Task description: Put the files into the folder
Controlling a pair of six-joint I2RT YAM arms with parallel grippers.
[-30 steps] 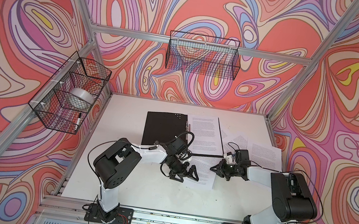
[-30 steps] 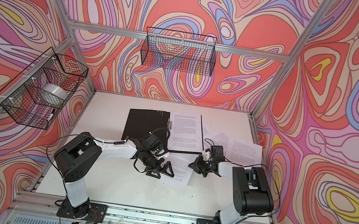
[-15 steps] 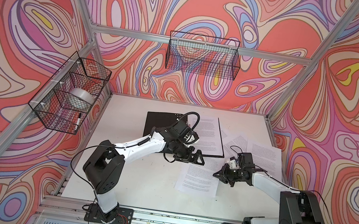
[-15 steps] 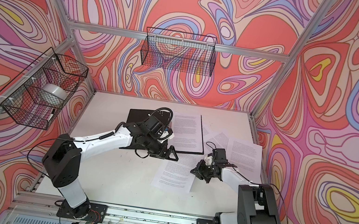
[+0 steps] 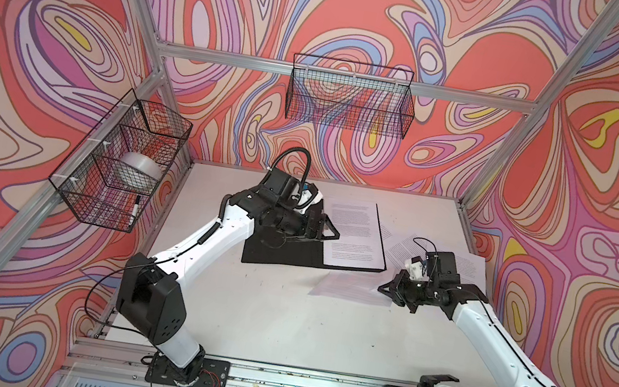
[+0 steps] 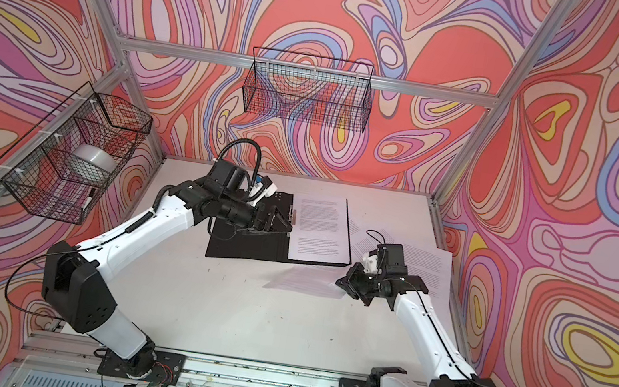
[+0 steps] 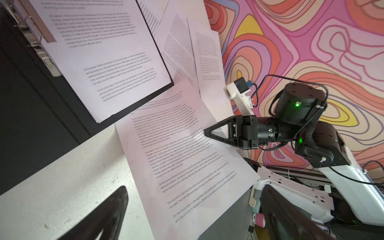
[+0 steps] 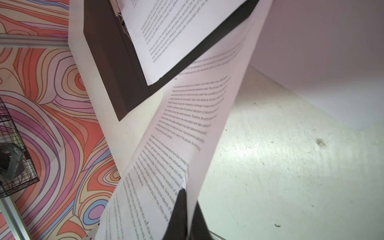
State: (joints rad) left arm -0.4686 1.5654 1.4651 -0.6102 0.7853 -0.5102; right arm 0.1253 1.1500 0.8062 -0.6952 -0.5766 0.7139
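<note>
- In the left wrist view the folder [image 7: 31, 104] is seen lying open on the bench [image 7: 52, 187] with its black inside faces turned up.
- A filed sheet [image 7: 99, 58] is already laid flat on the half nearer the right arm, beside a shiny metal clip [image 7: 39, 31] at the spine.
- A held sheet [image 7: 176, 158] is pinched at one long edge by the right jaws, which are pressed together on the paper.
- It is raised off the bench in a limp curve. Its far end reaches the folder's near corner, and it cannot be told whether it is tucked under that corner.
- The left jaws are spread wide and empty, and in both top views they are held above the folder's bare black half.
- Loose sheets [image 7: 205, 54], at least two and overlapping, are left on the bench just beyond the folder's outer edge.
- The task is judged partly done. One sheet is in and one is being carried. The rest are yet to be gathered, and the folder is perhaps to be closed.
- The paper is thin, white and floppy, and is printed with blocks of small black text.
- The folder is a stiff, matte, flat board with straight edges.
- The bench is white and scuffed.
</note>
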